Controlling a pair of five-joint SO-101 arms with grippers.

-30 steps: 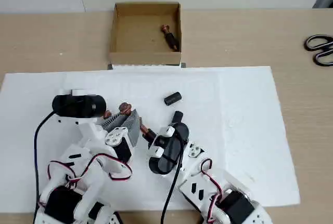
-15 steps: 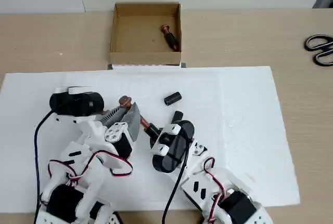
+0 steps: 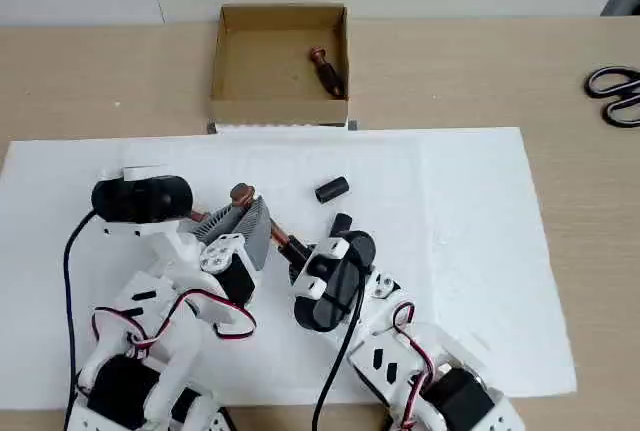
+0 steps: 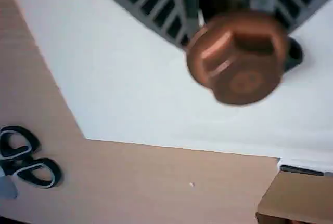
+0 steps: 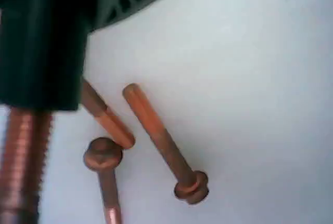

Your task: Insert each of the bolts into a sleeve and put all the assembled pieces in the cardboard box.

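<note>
My left gripper (image 3: 243,213) has grey ribbed fingers (image 4: 151,11) and is shut on a copper bolt (image 4: 237,57), whose hex head points toward the box. Just to its right, my right gripper (image 3: 297,252) is shut on a black sleeve (image 5: 41,42). A threaded copper bolt (image 5: 21,167) sticks out of that sleeve toward the left gripper. Three loose bolts (image 5: 161,141) lie on the white paper under the grippers. A loose black sleeve (image 3: 332,190) lies farther back. The cardboard box (image 3: 225,61) holds one assembled piece (image 3: 327,71).
A white paper sheet (image 3: 460,251) covers the near table. A short black piece (image 3: 341,223) stands beside the right arm. Scissors (image 3: 615,91) lie at the far right on the wooden tabletop. Both arm bases and their cables crowd the front edge.
The left arm has shifted slightly left and its bolt head sits a little farther back. The right arm has edged up and to the right with the sleeve.
</note>
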